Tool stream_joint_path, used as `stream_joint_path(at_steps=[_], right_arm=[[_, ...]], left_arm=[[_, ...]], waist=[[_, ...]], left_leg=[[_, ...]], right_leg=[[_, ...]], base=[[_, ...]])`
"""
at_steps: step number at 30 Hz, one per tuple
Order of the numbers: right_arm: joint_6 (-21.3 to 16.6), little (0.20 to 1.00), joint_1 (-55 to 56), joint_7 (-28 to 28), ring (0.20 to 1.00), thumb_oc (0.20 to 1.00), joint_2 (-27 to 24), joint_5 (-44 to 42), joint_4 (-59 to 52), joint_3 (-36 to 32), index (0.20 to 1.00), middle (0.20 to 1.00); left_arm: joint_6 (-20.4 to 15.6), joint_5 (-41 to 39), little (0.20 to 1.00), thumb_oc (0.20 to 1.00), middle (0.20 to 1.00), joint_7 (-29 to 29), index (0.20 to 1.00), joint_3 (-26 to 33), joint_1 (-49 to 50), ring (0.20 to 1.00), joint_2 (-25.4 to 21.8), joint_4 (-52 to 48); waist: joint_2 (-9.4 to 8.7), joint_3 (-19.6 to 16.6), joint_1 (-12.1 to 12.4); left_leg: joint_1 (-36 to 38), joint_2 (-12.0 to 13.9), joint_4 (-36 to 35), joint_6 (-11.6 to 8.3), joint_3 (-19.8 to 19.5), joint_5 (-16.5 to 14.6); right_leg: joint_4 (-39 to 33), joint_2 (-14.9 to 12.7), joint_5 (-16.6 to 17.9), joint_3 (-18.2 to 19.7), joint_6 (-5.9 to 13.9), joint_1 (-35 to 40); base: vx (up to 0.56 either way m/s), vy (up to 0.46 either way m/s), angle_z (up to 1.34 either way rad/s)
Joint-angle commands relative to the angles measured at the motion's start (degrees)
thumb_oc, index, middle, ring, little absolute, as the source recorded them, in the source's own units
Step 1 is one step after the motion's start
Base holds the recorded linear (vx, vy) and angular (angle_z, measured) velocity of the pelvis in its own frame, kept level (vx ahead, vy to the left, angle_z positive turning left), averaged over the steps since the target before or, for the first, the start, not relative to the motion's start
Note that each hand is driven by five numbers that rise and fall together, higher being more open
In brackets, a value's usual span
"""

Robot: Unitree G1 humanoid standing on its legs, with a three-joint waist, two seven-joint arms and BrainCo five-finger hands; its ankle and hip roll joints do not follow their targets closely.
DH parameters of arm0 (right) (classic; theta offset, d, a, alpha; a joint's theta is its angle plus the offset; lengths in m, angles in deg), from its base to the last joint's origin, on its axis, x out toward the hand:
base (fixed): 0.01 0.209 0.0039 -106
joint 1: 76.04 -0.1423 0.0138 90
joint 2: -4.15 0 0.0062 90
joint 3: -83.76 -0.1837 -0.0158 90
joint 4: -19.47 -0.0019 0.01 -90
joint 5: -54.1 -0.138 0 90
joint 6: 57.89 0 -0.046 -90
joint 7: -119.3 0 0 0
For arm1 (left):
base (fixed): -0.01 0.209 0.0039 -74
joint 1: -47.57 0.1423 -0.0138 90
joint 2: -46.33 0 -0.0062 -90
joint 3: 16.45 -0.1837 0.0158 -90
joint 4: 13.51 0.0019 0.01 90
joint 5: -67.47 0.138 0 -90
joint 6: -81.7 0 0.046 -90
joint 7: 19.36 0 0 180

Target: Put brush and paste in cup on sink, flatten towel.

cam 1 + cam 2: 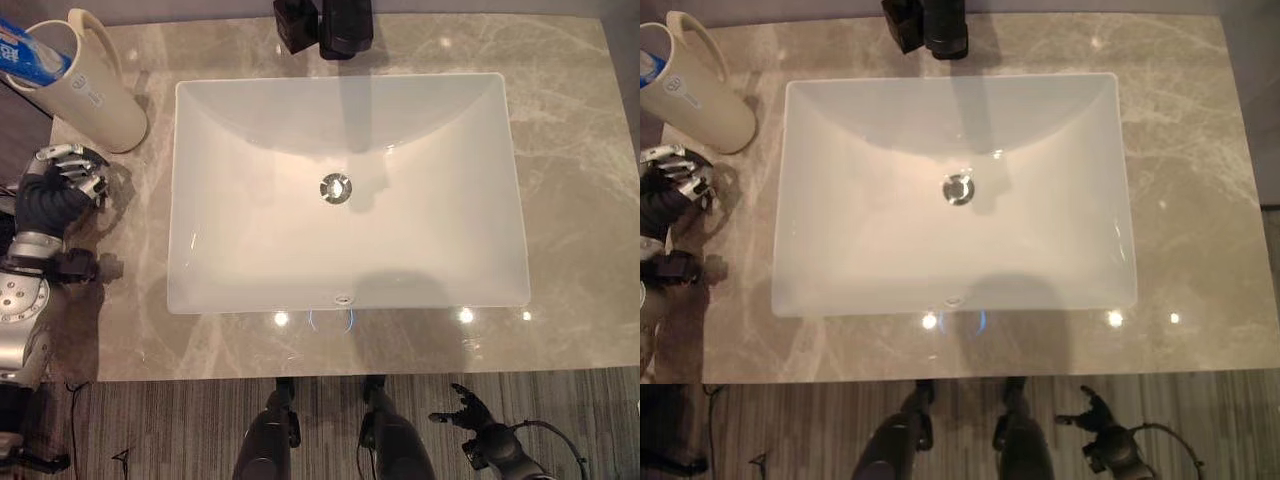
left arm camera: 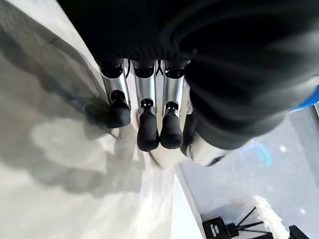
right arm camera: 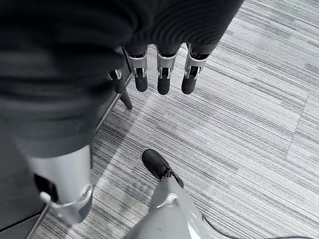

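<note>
A cream cup (image 1: 95, 85) with a handle stands on the counter's far left corner. A blue toothpaste tube (image 1: 30, 55) leans out of its mouth. My left hand (image 1: 70, 175) hovers just in front of the cup, over the counter left of the sink. Its fingers (image 2: 148, 134) are relaxed and hold nothing. My right hand (image 1: 470, 410) hangs below the counter's front edge, over the floor. It is open, and its fingers (image 3: 163, 82) are straight and empty.
A white rectangular sink (image 1: 200, 290) with a metal drain (image 1: 336, 187) fills the middle of the grey marble counter (image 1: 570, 200). A black faucet (image 1: 335, 25) stands behind the sink. Grey striped carpet (image 3: 249, 124) lies in front of the counter.
</note>
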Motion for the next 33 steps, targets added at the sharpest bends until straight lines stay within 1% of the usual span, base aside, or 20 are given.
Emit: stream_joint_path(at_steps=[1, 4, 5, 6, 8, 9, 12, 16, 19, 20, 22, 23, 24, 25, 28, 29, 30, 31, 33], right_arm=[[-0.3, 1.000, -0.1, 0.1, 1.000, 1.000, -1.6, 0.2, -1.0, -0.3, 1.000, 1.000], [-0.2, 1.000, -0.5, 0.1, 1.000, 1.000, -1.7, 0.0, -1.1, 0.3, 1.000, 1.000], [-0.2, 1.000, -0.5, 0.1, 1.000, 1.000, -1.7, 0.0, -1.1, 0.2, 1.000, 1.000], [-0.2, 1.000, -0.9, 0.1, 1.000, 1.000, -1.6, -0.2, -0.8, 0.7, 1.000, 1.000], [-0.2, 1.000, -1.1, 0.0, 1.000, 1.000, -1.5, -0.4, -1.1, 1.0, 1.000, 1.000], [-0.2, 1.000, -1.4, 0.1, 1.000, 1.000, -1.5, -0.5, -1.7, 1.5, 1.000, 1.000], [-0.4, 1.000, -2.0, 0.0, 1.000, 1.000, -1.3, -0.9, -2.5, 2.5, 1.000, 1.000], [-0.6, 1.000, -2.3, 0.2, 1.000, 1.000, -1.0, -1.2, -3.2, 3.2, 1.000, 1.000], [-0.7, 1.000, -2.1, 0.3, 1.000, 1.000, -0.8, -1.0, -3.7, 3.5, 1.000, 1.000], [-0.7, 1.000, -1.8, 0.3, 1.000, 1.000, -1.0, -0.9, -3.7, 3.4, 1.000, 1.000], [-0.6, 1.000, -1.8, 0.3, 1.000, 1.000, -1.0, -0.8, -3.4, 3.3, 1.000, 1.000], [-0.6, 1.000, -1.9, 0.3, 1.000, 1.000, -1.0, -0.6, -3.4, 3.5, 1.000, 1.000], [-0.6, 1.000, -1.9, 0.3, 1.000, 1.000, -0.9, -0.6, -3.3, 3.4, 1.000, 1.000], [-0.4, 1.000, -1.7, 0.3, 1.000, 1.000, -0.8, -0.5, -2.8, 3.6, 1.000, 1.000], [-0.2, 1.000, -1.9, 0.3, 1.000, 1.000, -0.7, -0.8, -2.5, 3.9, 1.000, 1.000], [-0.2, 1.000, -1.9, 0.3, 1.000, 1.000, -0.8, -0.8, -2.6, 3.8, 1.000, 1.000], [-0.2, 1.000, -2.0, 0.4, 1.000, 1.000, -0.7, -0.9, -2.4, 3.9, 1.000, 1.000], [-0.1, 1.000, -2.1, 0.5, 1.000, 1.000, -0.9, -1.0, -2.3, 4.1, 1.000, 1.000], [-0.2, 1.000, -2.0, 0.5, 1.000, 1.000, -0.9, -1.0, -2.4, 4.2, 1.000, 1.000]], left_arm=[[-2.1, 1.0, 0.200, 0.200, 0.200, -2.5, 0.200, -0.9, -5.1, 0.200, -3.8, 4.4], [-1.7, 1.2, 0.200, 0.200, 0.200, -3.8, 0.200, -4.2, -10.5, 0.200, -3.8, 8.4], [-1.7, 1.2, 0.200, 0.200, 0.200, -3.8, 0.200, -4.4, -10.7, 0.200, -3.8, 8.4], [-1.6, 0.9, 0.200, 0.200, 0.200, -4.5, 0.200, -6.1, -13.9, 0.200, -3.5, 10.8], [-1.5, 0.7, 0.200, 0.200, 0.200, -5.1, 0.200, -7.7, -16.8, 0.200, -3.7, 12.8], [-1.2, 0.7, 0.200, 0.200, 0.200, -5.6, 0.200, -9.7, -20.1, 0.200, -4.1, 14.6], [-1.2, 1.0, 0.200, 0.200, 0.200, -6.6, 0.200, -12.3, -24.6, 0.200, -3.7, 16.9], [-1.3, 1.1, 0.200, 0.200, 0.200, -7.4, 0.200, -13.3, -26.1, 0.200, -3.1, 17.5], [-1.2, 2.3, 0.200, 0.200, 0.200, -8.3, 0.200, -12.3, -25.6, 0.200, -3.3, 18.1], [-0.8, 3.8, 0.200, 0.200, 0.200, -9.4, 0.200, -11.7, -25.5, 0.200, -3.7, 19.0], [-0.8, 4.8, 0.200, 0.200, 0.200, -10.4, 0.200, -11.1, -25.6, 0.200, -4.1, 19.8], [-0.5, 5.6, 0.200, 0.200, 0.200, -11.2, 0.200, -11.0, -26.0, 0.200, -4.3, 20.1], [-0.3, 6.0, 0.200, 0.200, 0.200, -11.6, 0.200, -10.9, -26.2, 0.200, -4.4, 20.6], [0.1, 7.1, 0.200, 0.200, 0.200, -12.6, 0.200, -10.8, -26.8, 0.200, -4.5, 21.6], [0.6, 8.3, 0.200, 0.200, 0.200, -14.6, 0.200, -11.7, -29.6, 0.200, -4.0, 22.7], [0.6, 8.3, 0.200, 0.200, 0.200, -14.6, 0.200, -11.7, -29.8, 0.200, -4.0, 22.8], [0.7, 8.5, 0.200, 0.200, 0.200, -14.8, 0.200, -12.2, -30.7, 0.200, -3.8, 23.1], [0.8, 8.9, 0.200, 0.200, 0.200, -15.0, 0.200, -13.0, -31.9, 0.200, -3.9, 23.2], [0.9, 9.0, 0.200, 0.200, 0.200, -15.1, 0.200, -13.4, -32.6, 0.200, -3.9, 23.9]], waist=[[-2.20, 0.8, -0.6], [-2.59, 1.1, -1.2], [-2.60, 1.1, -1.2], [-2.72, 1.1, -1.5], [-2.85, 1.1, -1.6], [-3.05, 1.0, -1.9], [-3.38, 0.8, -2.3], [-3.58, 0.7, -2.4], [-3.64, 0.7, -2.4], [-3.20, 0.4, -2.2], [-3.24, 0.4, -2.2], [-3.62, 0.7, -2.3], [-3.62, 0.7, -2.4], [-3.28, 0.3, -2.3], [-3.27, 0.3, -2.4], [-3.64, 0.7, -2.5], [-3.62, 0.6, -2.5], [-3.23, 0.2, -2.4], [-3.22, 0.1, -2.5]], left_leg=[[2.1, -1.3, 1.8, 1.49, 1.8, -2.9], [1.3, -1.3, 2.3, 1.59, 2.0, -3.0], [1.2, -1.3, 2.4, 1.60, 2.0, -3.0], [0.6, -1.4, 2.5, 1.65, 2.0, -2.9], [0.0, -1.3, 2.7, 1.67, 2.0, -2.9], [-0.7, -1.4, 3.0, 1.76, 2.0, -3.0], [-1.9, -1.4, 3.9, 1.90, 1.9, -3.2], [-2.4, -1.5, 4.3, 2.03, 1.8, -3.5], [-2.8, -1.5, 4.8, 2.10, 1.9, -3.8], [-2.3, -1.1, 4.8, 1.67, 1.4, -5.5], [-2.3, -1.0, 5.0, 1.68, 1.4, -5.6], [-3.0, -1.4, 5.5, 2.13, 2.2, -4.2], [-3.0, -1.3, 5.6, 2.13, 2.3, -4.3], [-2.2, -1.0, 5.5, 1.76, 1.8, -5.9], [-2.2, -1.0, 5.7, 1.80, 1.9, -6.0], [-2.9, -1.3, 6.1, 2.21, 2.6, -4.5], [-3.0, -1.3, 6.1, 2.18, 2.7, -4.5], [-2.3, -0.9, 5.8, 1.76, 2.0, -6.0], [-2.2, -0.8, 5.8, 1.74, 2.1, -6.1]], right_leg=[[-0.1, -6.3, 11.6, 4.2, 6.66, 1.5], [-0.1, -6.2, 12.1, 4.5, 6.86, 0.9], [-0.1, -6.2, 12.2, 4.5, 6.86, 0.9], [-0.1, -6.2, 12.5, 4.7, 6.91, 0.6], [-0.1, -6.2, 12.8, 4.8, 7.01, 0.1], [-0.1, -6.2, 13.0, 4.9, 7.08, -0.3], [-0.1, -6.2, 13.4, 4.9, 7.26, -0.8], [-0.1, -6.1, 13.7, 4.9, 7.25, -1.0], [-0.1, -6.2, 13.5, 4.8, 7.23, -1.1], [-0.1, -5.8, 12.6, 4.8, 7.49, -0.6], [-0.1, -5.8, 12.9, 4.7, 7.53, -0.6], [-0.1, -6.3, 13.9, 4.6, 7.28, -1.1], [-0.1, -6.3, 14.0, 4.7, 7.25, -1.1], [-0.1, -5.8, 13.1, 4.8, 7.51, -0.6], [-0.1, -5.8, 13.2, 5.0, 7.47, -0.6], [-0.1, -6.2, 14.2, 4.8, 7.21, -1.1], [-0.1, -6.2, 14.1, 4.8, 7.20, -1.1], [-0.1, -5.8, 13.3, 4.9, 7.47, -0.7], [-0.1, -5.7, 13.3, 4.9, 7.49, -0.7]], base=[[-0.02, 0.023, -0.07], [0.00, 0.004, -0.05], [0.00, 0.006, -0.04], [0.00, 0.011, -0.06], [0.00, 0.006, -0.02], [0.00, 0.000, 0.00], [0.00, 0.000, 0.00], [0.00, 0.003, -0.02], [0.03, 0.005, 0.00], [0.09, 0.011, -0.01], [0.01, 0.000, -0.01], [-0.08, -0.005, 0.00], [0.00, 0.000, 0.00], [0.10, 0.002, -0.01], [0.01, -0.009, -0.04], [-0.07, -0.016, -0.01], [0.00, 0.000, 0.00], [0.10, 0.002, -0.03], [0.05, 0.000, -0.02]])
